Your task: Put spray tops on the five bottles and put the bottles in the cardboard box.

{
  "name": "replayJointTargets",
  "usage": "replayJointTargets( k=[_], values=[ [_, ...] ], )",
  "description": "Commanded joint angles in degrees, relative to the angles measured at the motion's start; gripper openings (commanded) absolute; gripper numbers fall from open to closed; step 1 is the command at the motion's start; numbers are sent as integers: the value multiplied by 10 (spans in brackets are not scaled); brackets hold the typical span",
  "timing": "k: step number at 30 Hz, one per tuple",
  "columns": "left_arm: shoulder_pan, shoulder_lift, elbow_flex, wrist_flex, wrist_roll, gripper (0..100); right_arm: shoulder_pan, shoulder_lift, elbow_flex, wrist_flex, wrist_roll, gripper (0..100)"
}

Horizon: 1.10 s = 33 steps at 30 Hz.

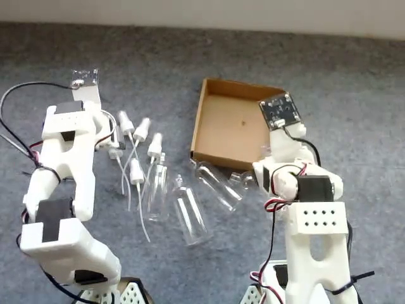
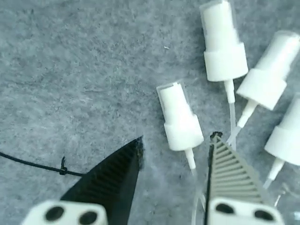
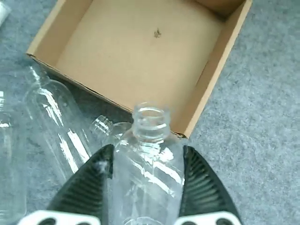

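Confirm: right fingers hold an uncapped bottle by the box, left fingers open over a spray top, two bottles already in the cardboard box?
Wrong: the cardboard box holds no bottles; the right wrist view shows its floor bare. Rest stands: the right gripper holds an uncapped bottle by the box, the left gripper has its fingers open over a spray top.

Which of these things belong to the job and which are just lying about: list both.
Job: spray tops; loose bottles; bottle in the right gripper; cardboard box.
Lying about: black cable on the grey mat.
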Motion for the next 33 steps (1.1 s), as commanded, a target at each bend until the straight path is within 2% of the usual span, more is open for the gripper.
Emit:
replayJointTargets(
  k=[1, 5, 10, 19, 27, 31, 33],
  values=[
    [7, 0, -22, -38, 29, 213, -7, -17, 5, -8, -4, 4],
    [7, 1, -8, -57, 32, 211, -7, -17, 20, -10, -4, 4],
    [10, 1, 23, -108, 33, 160, -7, -17, 20, -10, -4, 4],
    [19, 15, 45, -136, 56, 159, -7, -17, 20, -7, -4, 4],
    [32, 69, 26, -134, 56, 150, -7, -17, 20, -7, -2, 4],
    [29, 68, 22, -118, 59, 67, -8, -17, 20, -7, 0, 4],
    [21, 68, 15, -115, 59, 59, -8, -17, 18, -7, 0, 4]
  ],
)
